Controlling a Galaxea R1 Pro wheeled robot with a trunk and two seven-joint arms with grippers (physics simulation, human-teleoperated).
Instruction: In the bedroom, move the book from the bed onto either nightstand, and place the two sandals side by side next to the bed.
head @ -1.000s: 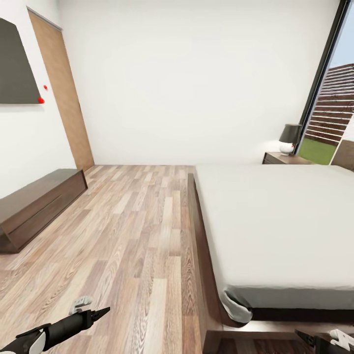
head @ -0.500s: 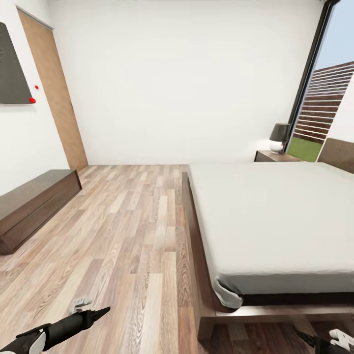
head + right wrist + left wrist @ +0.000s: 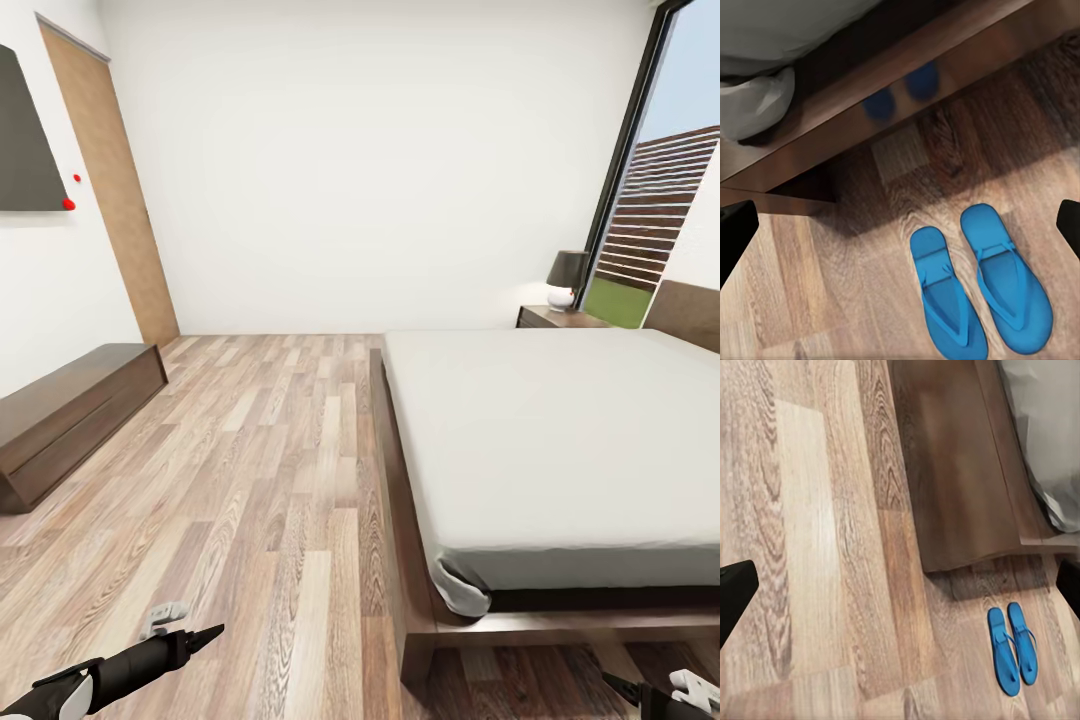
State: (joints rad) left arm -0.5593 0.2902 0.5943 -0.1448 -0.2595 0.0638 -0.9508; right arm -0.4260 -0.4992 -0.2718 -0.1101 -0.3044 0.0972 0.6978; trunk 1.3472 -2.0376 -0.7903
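The two sandals (image 3: 979, 296) are bright blue flip-flops lying side by side on the wood floor, just off the foot corner of the bed (image 3: 560, 430); the left wrist view shows the sandals (image 3: 1013, 648) too. The bed has a dark wood frame and a bare pale mattress. The book is out of view. A nightstand (image 3: 556, 317) stands beside the bed's head, by the window. My left gripper (image 3: 190, 625) hangs low over the floor, open and empty. My right gripper (image 3: 655, 692) is above the sandals, open, its fingertips (image 3: 735, 232) spread wide.
A long dark bench cabinet (image 3: 70, 410) runs along the left wall under a dark wall panel (image 3: 25, 140). A wooden door (image 3: 110, 190) is at the far left. A dark-shaded lamp (image 3: 567, 278) sits on the nightstand. Wide plank floor (image 3: 270, 450) lies between bench and bed.
The head camera has moved: the bed now sits a little higher and further left in the picture, and more of its foot-end frame shows. Both arms hold the same pose.
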